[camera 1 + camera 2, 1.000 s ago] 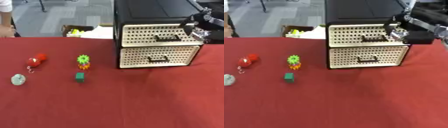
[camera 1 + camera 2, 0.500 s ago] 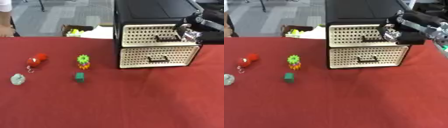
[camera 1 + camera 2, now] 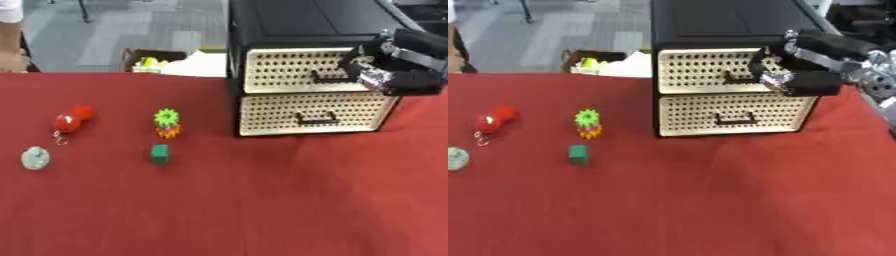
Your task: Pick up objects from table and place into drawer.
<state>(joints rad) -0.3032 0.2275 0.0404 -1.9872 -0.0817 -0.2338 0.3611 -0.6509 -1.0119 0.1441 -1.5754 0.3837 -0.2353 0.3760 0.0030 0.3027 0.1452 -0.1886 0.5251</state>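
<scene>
Your right hand (image 3: 798, 70) has slid leftward across the face of the upper drawer (image 3: 302, 71) over the last second, from the cabinet's right edge to the drawer's dark handle (image 3: 331, 78), and its fingers (image 3: 352, 59) now curl in at that handle; whether they have actually hooked it is not clear from here. That tells me you are at the opening step, with nothing yet picked up. The black two-drawer cabinet (image 3: 289, 20) sits at the far right of the red tablecloth (image 3: 262, 210), and both the upper drawer and the lower drawer (image 3: 311, 115) look fully shut, their perforated cream fronts flush, so what is inside either one cannot be seen. The things you have to stow all lie well apart from the cabinet on the left half of the cloth: a red keyring toy (image 3: 70, 119) far left, a pale round object (image 3: 35, 158) nearer you just below it, a green and orange gear-shaped toy (image 3: 166, 123) closer to the cabinet, and a small green block (image 3: 159, 153) just near of that. Your left hand is out of view. Next you probably need to pull straight toward yourself to draw the drawer out.
</scene>
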